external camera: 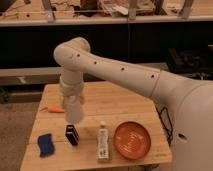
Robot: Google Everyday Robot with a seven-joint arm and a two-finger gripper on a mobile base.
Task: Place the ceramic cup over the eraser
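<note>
The off-white ceramic cup (pixel 74 111) hangs below my wrist, held clear of the wooden table (pixel 115 102). My gripper (pixel 73 102) is at the end of the down-pointing arm and is shut on the cup; the cup and wrist mostly hide its fingers. The small black eraser (pixel 71 134) with a pale edge stands on the table below the cup, with a wide gap between them.
A blue wavy-edged pad (pixel 46 144) lies left of the eraser. A white tube (pixel 102 142) lies to its right, then an orange-red plate (pixel 132 140). A small orange object (pixel 55 109) lies near the table's left edge. My arm spans the table from the right.
</note>
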